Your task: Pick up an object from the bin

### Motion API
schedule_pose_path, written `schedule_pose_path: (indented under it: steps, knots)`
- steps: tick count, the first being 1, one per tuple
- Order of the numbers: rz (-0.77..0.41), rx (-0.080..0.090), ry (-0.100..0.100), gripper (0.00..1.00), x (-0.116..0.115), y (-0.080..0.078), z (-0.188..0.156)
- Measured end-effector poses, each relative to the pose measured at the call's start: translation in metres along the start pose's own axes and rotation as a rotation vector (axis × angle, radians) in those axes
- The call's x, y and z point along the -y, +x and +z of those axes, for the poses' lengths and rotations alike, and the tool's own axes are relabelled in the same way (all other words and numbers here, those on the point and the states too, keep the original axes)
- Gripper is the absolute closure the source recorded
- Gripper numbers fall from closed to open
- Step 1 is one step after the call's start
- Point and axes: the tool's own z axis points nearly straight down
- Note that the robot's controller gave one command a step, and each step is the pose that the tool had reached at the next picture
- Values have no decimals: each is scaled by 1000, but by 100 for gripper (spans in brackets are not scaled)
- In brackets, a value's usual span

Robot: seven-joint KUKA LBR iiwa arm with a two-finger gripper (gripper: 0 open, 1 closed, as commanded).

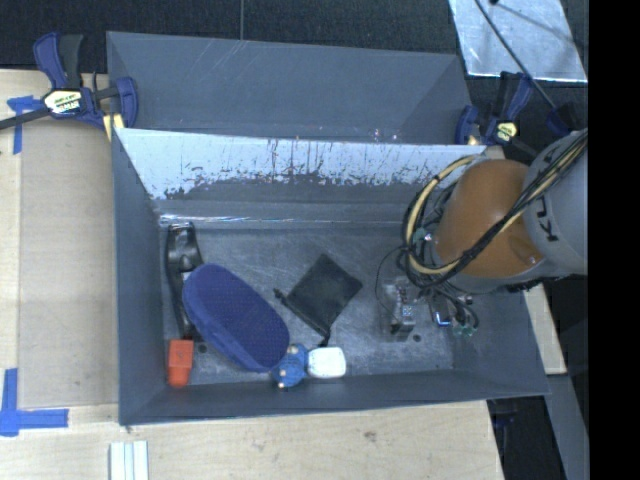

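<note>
My gripper (403,316) hangs low over the bin floor in the right part of the bin, with bare floor under it and nothing seen in its grasp. A flat black square pad (320,291) lies tilted just to its left, a short gap away. Towards the front wall, left of the gripper, rests a small white rounded piece (328,362) joined to a little blue piece (290,369).
A large dark-blue oval object (235,316) fills the left half of the floor. A black handled tool (181,255) lies along the left wall and an orange block (180,361) sits in the front left corner. The arm's orange dome and cables overhang the right wall.
</note>
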Motion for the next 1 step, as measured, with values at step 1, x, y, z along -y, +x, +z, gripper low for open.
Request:
schedule_pose_path:
  steps: [1]
  knots:
    - [3,3,2,0,2,0,-2]
